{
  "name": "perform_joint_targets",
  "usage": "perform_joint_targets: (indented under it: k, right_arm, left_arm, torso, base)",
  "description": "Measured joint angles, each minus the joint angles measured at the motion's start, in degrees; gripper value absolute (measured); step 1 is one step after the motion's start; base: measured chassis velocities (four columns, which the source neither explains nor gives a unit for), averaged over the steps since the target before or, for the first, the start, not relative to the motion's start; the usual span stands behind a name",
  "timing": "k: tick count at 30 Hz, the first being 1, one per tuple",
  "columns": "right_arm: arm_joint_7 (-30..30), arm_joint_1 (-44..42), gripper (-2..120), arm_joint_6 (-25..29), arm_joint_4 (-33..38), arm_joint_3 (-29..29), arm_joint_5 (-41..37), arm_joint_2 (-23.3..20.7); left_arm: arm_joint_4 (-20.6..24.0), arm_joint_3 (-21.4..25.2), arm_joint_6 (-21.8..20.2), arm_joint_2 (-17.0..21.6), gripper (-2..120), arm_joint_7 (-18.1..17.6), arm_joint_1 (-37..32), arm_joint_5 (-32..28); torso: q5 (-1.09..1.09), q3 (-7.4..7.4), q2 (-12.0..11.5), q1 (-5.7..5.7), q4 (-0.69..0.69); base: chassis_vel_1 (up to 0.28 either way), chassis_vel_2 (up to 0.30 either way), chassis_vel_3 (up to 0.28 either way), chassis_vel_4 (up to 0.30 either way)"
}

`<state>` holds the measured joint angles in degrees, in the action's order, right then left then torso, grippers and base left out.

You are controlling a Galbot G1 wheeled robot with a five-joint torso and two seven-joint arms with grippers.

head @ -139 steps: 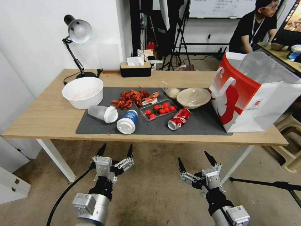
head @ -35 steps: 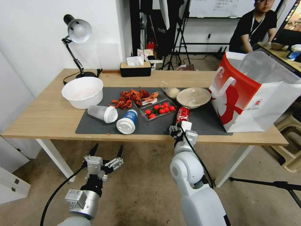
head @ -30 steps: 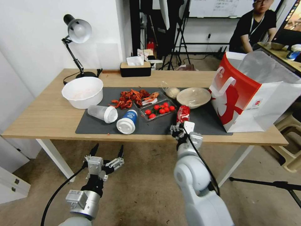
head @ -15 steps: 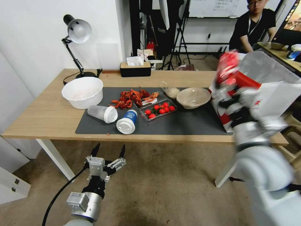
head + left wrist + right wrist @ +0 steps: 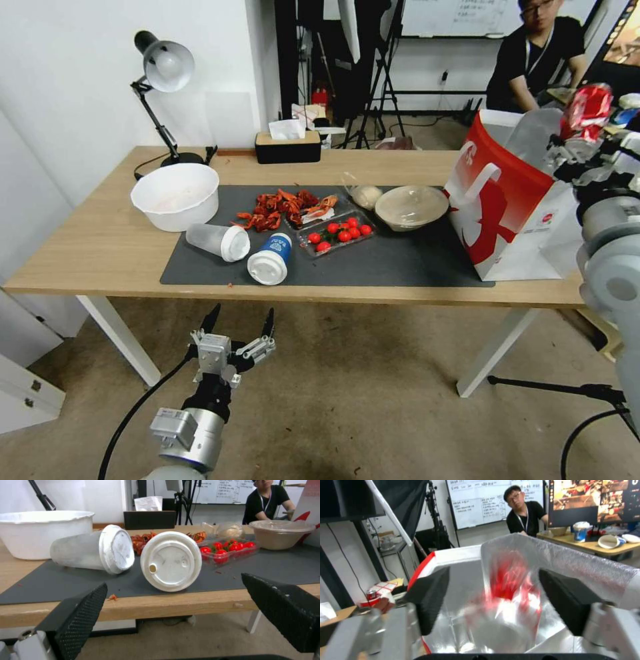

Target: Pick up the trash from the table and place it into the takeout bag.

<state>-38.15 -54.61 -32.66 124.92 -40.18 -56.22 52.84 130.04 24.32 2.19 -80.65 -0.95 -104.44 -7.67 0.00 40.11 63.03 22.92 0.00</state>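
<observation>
1. Your right pincer has swung from the table's front edge, where it was about a second ago, up and over to the open top of the takeout bag. Half a second ago it was at the bag's near red face.
2. The red soda can has gone with it. It lay on the dark grey mat some seconds back; now it is above the bag's mouth.
3. From the right wrist, the can is a red blur between the two black fingers, which stand spread apart and clear of it, over the bag's silver lining.
4. Your left pincer has barely shifted. It hangs in front of the table's front edge with its fingers spread wide and nothing between them.
5. The rest has not moved: the blue-white lidded paper cup and frosted lidded cup lie on their sides on the mat, and the clear lidded plastic bowl sits beside the bag.
</observation>
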Motion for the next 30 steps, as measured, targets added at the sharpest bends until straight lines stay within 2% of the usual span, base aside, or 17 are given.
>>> perform_joint_targets:
  k: [1, 7, 9, 16, 18, 19, 21, 26, 30]
  right_arm:
    - [0.0, 0.0, 72, 0.0, 0.0, 0.0, 0.0, 0.0]
    - [2.6, -0.4, 96, 1.4, 0.2, 0.1, 1.3, -0.4]
    - [3.8, -0.7, 99, 2.7, 0.7, 0.1, 1.8, -0.5]
    - [12.1, -4.1, 100, 7.6, 5.2, 0.8, 3.9, 0.4]
    - [19.0, -7.1, 100, 9.6, 7.3, 1.4, 6.5, 1.5]
    - [19.0, -7.1, 100, 9.6, 7.3, 1.4, 6.5, 1.5]
    - [24.4, -9.8, 100, 10.6, 8.7, 1.8, 10.2, 2.4]
    - [28.3, -15.9, 100, 11.6, 10.3, 2.1, 15.8, 3.9]
    - [32.3, -22.9, 100, 15.5, 10.6, 2.1, 21.3, 5.5]
  left_arm:
    - [0.0, 0.0, 0.0, 0.0, 100, 0.0, 0.0, 0.0]
    - [0.3, -0.2, 0.0, 0.0, 100, 0.0, -0.1, 0.0]
    - [0.3, -0.2, 0.1, -0.1, 100, 0.0, -0.1, 0.0]
    - [0.6, -0.3, 0.1, -0.1, 100, 0.1, -0.1, 0.0]
    - [0.5, -0.3, 0.2, 0.0, 100, 0.1, -0.1, 0.0]
    - [0.5, -0.3, 0.2, 0.0, 100, 0.1, -0.1, 0.0]
    - [0.4, -0.3, 0.4, 0.0, 100, 0.1, -0.2, 0.0]
    - [0.2, -0.1, 0.6, 0.0, 100, 0.2, -0.3, -0.2]
    - [-0.3, 0.2, 1.0, 0.4, 100, 0.4, -0.2, -0.6]
  torso:
    - [0.00, 0.00, 0.0, 0.00, 0.00]
    - [0.00, 0.00, 0.0, 0.00, 0.00]
    - [0.00, 0.00, 0.0, 0.00, 0.00]
    - [-0.01, 0.00, 0.0, 0.00, 0.00]
    - [0.00, -0.01, 0.0, 0.00, -0.01]
    - [0.00, -0.01, 0.0, 0.00, -0.01]
    - [-0.02, -0.01, 0.0, 0.00, 0.01]
    - [0.00, -0.01, 0.0, 0.00, 0.00]
    - [-0.01, -0.01, 0.0, 0.00, 0.00]
  base:
    - [0.000, 0.000, 0.000, 0.000]
    - [0.000, 0.000, 0.000, 0.000]
    - [0.000, 0.000, 0.000, 0.000]
    - [0.000, 0.000, 0.000, 0.000]
    - [0.000, 0.000, 0.000, 0.000]
    - [0.000, 0.000, 0.000, 0.000]
    - [0.000, 0.000, 0.000, 0.000]
    - [0.000, 0.000, 0.000, 0.000]
    - [0.000, 0.000, 0.000, 0.000]
